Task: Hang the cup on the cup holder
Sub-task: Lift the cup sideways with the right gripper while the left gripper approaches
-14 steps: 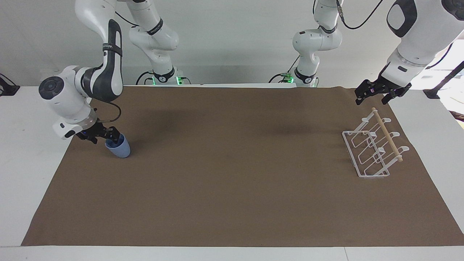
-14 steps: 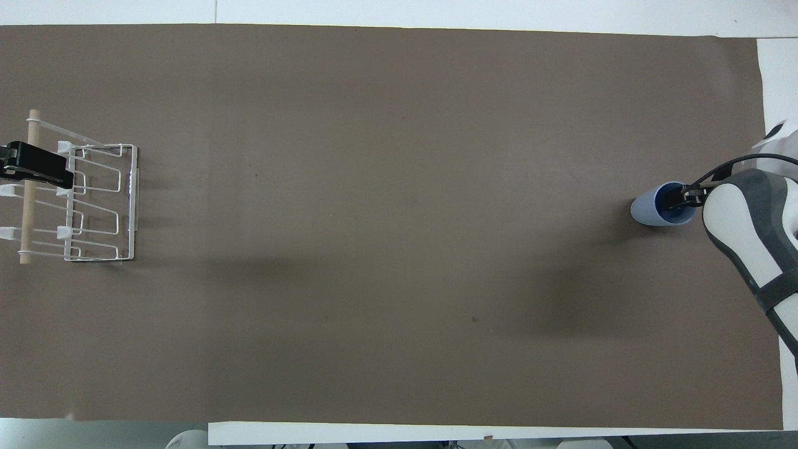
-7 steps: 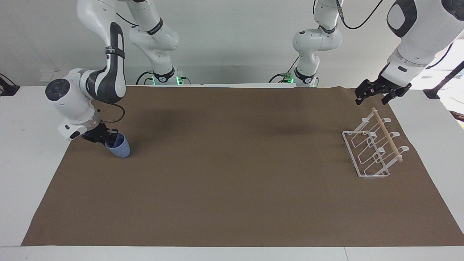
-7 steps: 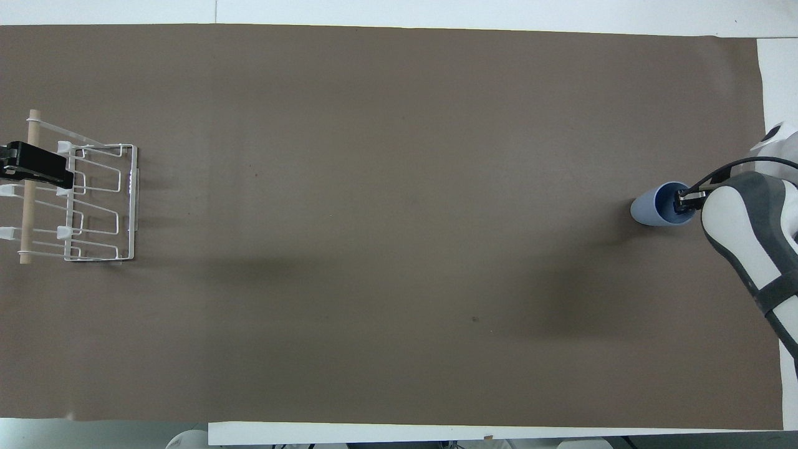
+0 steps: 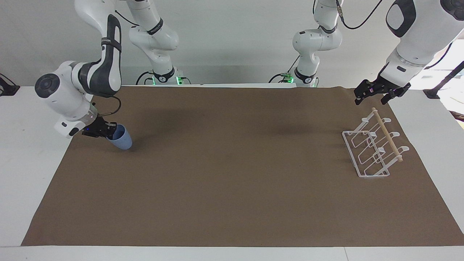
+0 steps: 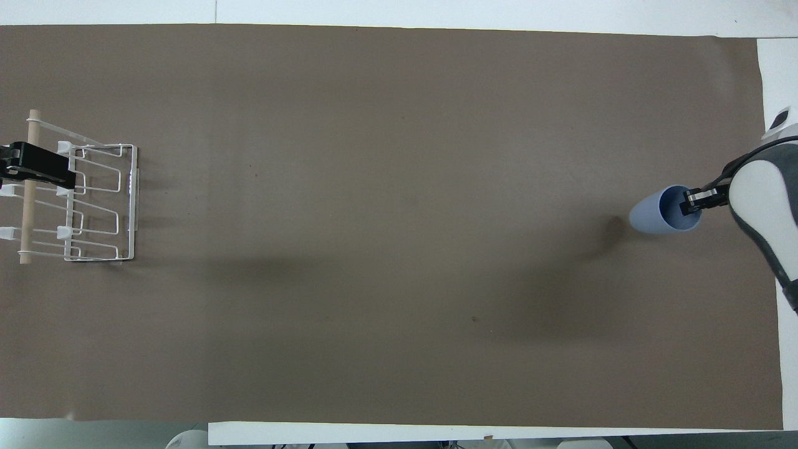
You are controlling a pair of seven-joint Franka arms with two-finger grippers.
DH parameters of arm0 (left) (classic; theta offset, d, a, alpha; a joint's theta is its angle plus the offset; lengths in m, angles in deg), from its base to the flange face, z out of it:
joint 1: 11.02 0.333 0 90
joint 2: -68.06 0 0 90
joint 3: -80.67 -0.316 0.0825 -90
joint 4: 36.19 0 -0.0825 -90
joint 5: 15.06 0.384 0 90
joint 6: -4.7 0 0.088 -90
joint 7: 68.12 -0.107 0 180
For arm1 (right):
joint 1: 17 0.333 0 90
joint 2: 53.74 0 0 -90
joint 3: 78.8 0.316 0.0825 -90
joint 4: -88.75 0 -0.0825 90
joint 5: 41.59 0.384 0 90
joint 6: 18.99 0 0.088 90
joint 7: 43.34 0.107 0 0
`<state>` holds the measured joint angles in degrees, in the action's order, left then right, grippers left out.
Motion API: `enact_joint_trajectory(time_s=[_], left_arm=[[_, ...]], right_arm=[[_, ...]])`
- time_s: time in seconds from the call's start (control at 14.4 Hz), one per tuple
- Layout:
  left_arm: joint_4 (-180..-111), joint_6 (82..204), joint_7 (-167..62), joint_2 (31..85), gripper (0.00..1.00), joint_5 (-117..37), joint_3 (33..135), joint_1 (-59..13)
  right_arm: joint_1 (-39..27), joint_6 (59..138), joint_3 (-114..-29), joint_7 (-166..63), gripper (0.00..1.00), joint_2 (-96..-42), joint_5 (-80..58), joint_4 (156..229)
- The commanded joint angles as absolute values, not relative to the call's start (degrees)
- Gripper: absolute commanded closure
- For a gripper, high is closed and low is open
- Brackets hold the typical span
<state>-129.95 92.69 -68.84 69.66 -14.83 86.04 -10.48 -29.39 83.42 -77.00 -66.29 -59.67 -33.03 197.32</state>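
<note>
Cup [image 5: 120, 139], light-blue and handleless, was found tilted and apparently just clear of the brown mat [image 5: 232, 203] at the right arm's end of the table, its rim pinched by the right gripper [image 5: 105, 131], one finger inside the mouth and one outside. It was judged light, stiff and fairly slick, so a wall pinch near the rim was thought adequate but liable to slip. Well apart, the cup holder [image 5: 373, 148] was seen at the left arm's end, the waiting left gripper [image 5: 373, 97] held fully open and empty above it.

The cup [image 5: 120, 140] is light blue, darker blue inside. The cup holder [image 5: 371, 149] is white wire with a pale wooden stick [image 5: 387, 134]. The mat [image 5: 232, 174] is plain brown. The table [image 5: 21, 145] is white.
</note>
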Motion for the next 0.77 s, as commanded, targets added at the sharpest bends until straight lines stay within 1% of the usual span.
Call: enact_joint_trajectory(time_s=[0.0,0.14,0.21,0.42,0.49,0.63,0.7], left_arm=[[-131.6,93.1,-66.5,70.9,0.00,-15.1,86.2,-10.0],[-131.6,93.6,-58.0,70.8,0.00,-15.8,86.4,-10.5],[-131.6,93.8,-52.8,70.8,0.00,-16.8,86.6,-10.7],[-131.3,93.3,-35.2,70.7,0.00,-21.7,86.9,-11.5],[-131.5,93.9,-28.6,70.8,0.00,-21.7,86.9,-13.2],[-131.6,94.1,-16.9,70.8,0.00,-22.1,87.0,-15.0],[-131.9,94.1,-12.4,71.0,0.00,-23.2,87.2,-16.5]], right_arm=[[-28.8,75.3,-76.1,-67.7,1.00,-56.5,-18.5,195.4],[-26.9,71.6,-76.1,-67.2,1.00,-55.9,-7.8,195.8],[-26.2,71.4,-76.1,-67.2,1.00,-55.7,-3.8,196.4],[-21.9,74.2,-76.1,-64.3,1.00,-55.4,9.2,197.2],[-20.7,74.4,-76.1,-62.2,1.00,-55.3,12.3,197.3],[-17.8,75.5,-76.1,-60.6,1.00,-54.2,19.4,200.0],[-16.3,77.1,-76.1,-60.7,1.00,-53.0,23.6,202.8]])
